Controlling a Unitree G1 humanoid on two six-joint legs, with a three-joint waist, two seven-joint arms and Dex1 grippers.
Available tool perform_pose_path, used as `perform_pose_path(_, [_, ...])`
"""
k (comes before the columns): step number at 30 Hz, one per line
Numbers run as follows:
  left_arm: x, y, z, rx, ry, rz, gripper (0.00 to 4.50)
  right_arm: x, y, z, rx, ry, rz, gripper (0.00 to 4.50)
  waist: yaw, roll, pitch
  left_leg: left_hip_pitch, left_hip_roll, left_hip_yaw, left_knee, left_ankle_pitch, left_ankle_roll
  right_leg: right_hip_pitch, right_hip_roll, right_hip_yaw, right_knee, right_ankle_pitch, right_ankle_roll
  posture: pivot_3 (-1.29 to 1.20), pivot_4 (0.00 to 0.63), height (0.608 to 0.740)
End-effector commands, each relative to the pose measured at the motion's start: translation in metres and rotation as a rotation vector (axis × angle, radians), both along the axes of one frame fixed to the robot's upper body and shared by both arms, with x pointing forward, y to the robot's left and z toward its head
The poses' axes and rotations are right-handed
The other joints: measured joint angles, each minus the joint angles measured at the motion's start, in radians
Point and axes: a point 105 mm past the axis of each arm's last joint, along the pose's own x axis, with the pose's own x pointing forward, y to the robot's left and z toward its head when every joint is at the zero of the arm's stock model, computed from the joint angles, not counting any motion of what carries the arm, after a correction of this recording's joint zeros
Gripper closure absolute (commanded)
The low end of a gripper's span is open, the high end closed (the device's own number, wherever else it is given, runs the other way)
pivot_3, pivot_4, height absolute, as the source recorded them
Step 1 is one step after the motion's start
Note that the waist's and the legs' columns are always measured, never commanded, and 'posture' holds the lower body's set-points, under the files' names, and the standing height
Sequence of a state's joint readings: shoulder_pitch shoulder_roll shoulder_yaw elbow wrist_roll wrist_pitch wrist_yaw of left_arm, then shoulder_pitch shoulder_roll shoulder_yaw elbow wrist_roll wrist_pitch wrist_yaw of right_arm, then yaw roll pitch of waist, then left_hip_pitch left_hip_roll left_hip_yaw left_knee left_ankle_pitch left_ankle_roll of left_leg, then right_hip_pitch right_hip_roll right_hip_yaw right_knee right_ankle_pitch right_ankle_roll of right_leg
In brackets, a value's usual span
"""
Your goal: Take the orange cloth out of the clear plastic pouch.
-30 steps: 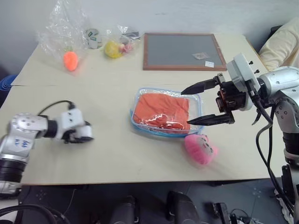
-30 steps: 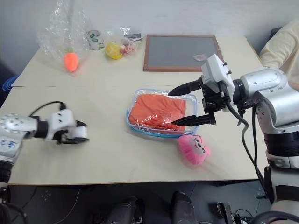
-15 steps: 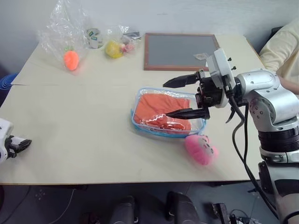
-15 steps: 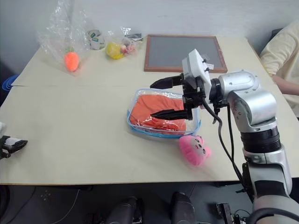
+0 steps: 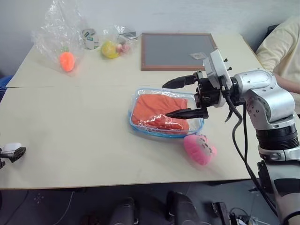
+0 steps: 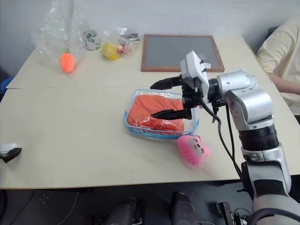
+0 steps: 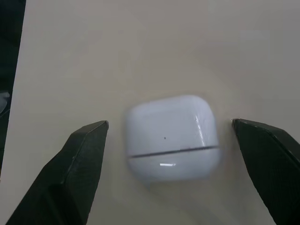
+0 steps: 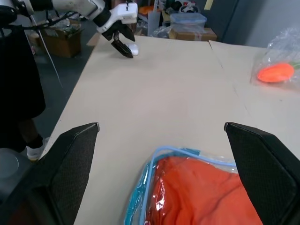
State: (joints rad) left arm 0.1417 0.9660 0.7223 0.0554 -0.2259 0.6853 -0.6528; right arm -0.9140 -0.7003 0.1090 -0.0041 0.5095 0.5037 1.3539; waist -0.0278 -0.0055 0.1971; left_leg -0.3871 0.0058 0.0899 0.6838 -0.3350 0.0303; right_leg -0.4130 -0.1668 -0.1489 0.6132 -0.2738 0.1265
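Observation:
The orange cloth (image 5: pixel 159 110) lies folded inside the clear plastic pouch (image 5: pixel 140 129), which has light-blue trim and rests flat at mid-table. My right gripper (image 5: pixel 166 100) hovers open well above the pouch's right half. Its black fingers point toward the left, one over the far edge and one over the middle of the cloth. In the right wrist view this gripper (image 8: pixel 161 125) spans the cloth (image 8: pixel 197 197) without touching it. At the table's near left edge my left gripper (image 5: pixel 11 152) stands open around a small white case (image 7: pixel 171 140) that lies on the tabletop.
A pink plush toy (image 5: pixel 199 149) lies just in front of the pouch. A framed grey board (image 5: pixel 176 50) sits at the back. Crinkled bags with an orange carrot toy (image 5: pixel 66 61) and a yellow toy (image 5: pixel 109 49) are at the back left. A person's sleeve (image 5: pixel 281 42) is at the right.
My left arm has swung back from the table's left middle to its near left edge. My right gripper has shifted left from the pouch's right edge to above it, staying open.

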Motion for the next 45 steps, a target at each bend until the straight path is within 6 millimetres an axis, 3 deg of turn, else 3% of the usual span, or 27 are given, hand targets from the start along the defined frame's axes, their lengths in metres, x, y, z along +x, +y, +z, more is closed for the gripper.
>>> perform_pose_path(1, [0.002,-0.055,0.052,0.131,-0.032,-0.362,0.03,-0.001,-0.016,0.007,0.005,-0.019,-0.05,0.0,0.004,-0.002,0.0,0.0,0.0,0.0,0.0,0.0,0.0,0.0,0.0,0.0,-0.001,0.0,0.0,0.0,0.15,0.74])
perform_pose_path(4, [0.006,-0.115,0.064,0.186,-0.012,-0.715,0.03,0.0,-0.031,-0.005,-0.033,0.01,-0.106,0.0,0.018,-0.002,0.0,0.001,-0.001,0.0,0.001,0.0,0.0,0.001,-0.001,0.001,-0.001,0.0,0.0,0.0,0.15,0.74])
perform_pose_path(6, [0.009,-0.143,0.065,0.205,0.006,-0.873,0.03,-0.002,-0.04,-0.012,-0.061,0.027,-0.13,0.0,0.026,-0.001,0.0,0.001,-0.001,0.001,0.001,0.0,0.0,0.001,-0.001,0.002,-0.001,0.0,-0.001,0.0,0.15,0.74])
perform_pose_path(10, [0.031,-0.2,0.051,0.389,0.051,-1.217,0.03,-0.013,-0.066,-0.026,-0.117,0.103,-0.2,0.0,0.037,0.002,0.002,0.001,-0.001,0.002,0.001,0.0,0.0,0.001,0.0,0.002,-0.001,0.001,-0.001,0.0,0.15,0.74])
perform_pose_path(16, [0.095,-0.266,0.044,0.519,-0.103,-1.423,0.03,-0.024,-0.099,-0.033,-0.145,0.121,-0.344,0.0,0.044,0.003,0.001,0.0,-0.006,0.011,0.002,0.0,0.001,0.0,0.002,0.001,-0.001,0.001,-0.001,0.0,0.15,0.74])
perform_pose_path(21, [0.123,-0.304,0.041,0.513,-0.172,-1.545,0.03,-0.032,-0.115,-0.034,-0.136,0.112,-0.455,0.0,0.047,0.003,0.001,0.0,-0.006,0.012,0.002,0.0,0.001,0.0,0.002,0.002,-0.001,0.001,-0.001,0.0,0.15,0.74])
perform_pose_path(26, [0.137,-0.321,0.033,0.506,-0.162,-1.619,0.03,-0.041,-0.118,-0.033,-0.105,0.109,-0.507,0.0,0.052,0.002,0.001,-0.001,-0.006,0.012,0.004,0.0,0.002,0.001,0.002,0.001,-0.001,0.002,0.0,0.0,0.15,0.74])
perform_pose_path(27, [0.139,-0.323,0.032,0.5,-0.16,-1.631,0.21,-0.042,-0.118,-0.033,-0.097,0.109,-0.515,0.0,0.052,0.002,0.001,-0.001,-0.006,0.011,0.004,0.0,0.002,0.001,0.002,0.001,-0.001,0.002,0.0,0.0,0.15,0.74])
perform_pose_path(29, [0.141,-0.328,0.027,0.492,-0.15,-1.657,0.63,-0.043,-0.119,-0.034,-0.09,0.11,-0.538,0.0,0.053,0.002,0.001,-0.002,-0.006,0.01,0.006,0.0,0.003,0.002,0.002,0.001,-0.001,0.002,0.0,0.0,0.15,0.74])
perform_pose_path(36, [0.133,-0.333,0.007,0.498,-0.109,-1.714,2.94,-0.044,-0.119,-0.037,-0.09,0.109,-0.556,0.0,0.053,0.002,0.001,-0.004,-0.006,0.004,0.01,-0.001,0.004,0.003,0.002,-0.002,-0.001,0.002,0.0,0.0,0.15,0.74])
perform_pose_path(41, [0.126,-0.328,0.01,0.504,-0.122,-1.691,4.48,-0.042,-0.118,-0.038,-0.095,0.112,-0.547,0.0,0.053,0.002,0.002,-0.004,-0.006,0.002,0.011,-0.001,0.004,0.004,0.002,-0.003,-0.001,0.002,0.0,0.0,0.15,0.74])
perform_pose_path(45, [0.112,-0.312,0.019,0.536,-0.098,-1.619,4.48,-0.04,-0.116,-0.039,-0.096,0.121,-0.529,0.0,0.046,0.002,0.002,-0.003,-0.004,0.001,0.01,-0.001,0.004,0.004,0.002,-0.003,-0.001,0.002,0.0,0.0,0.15,0.74])
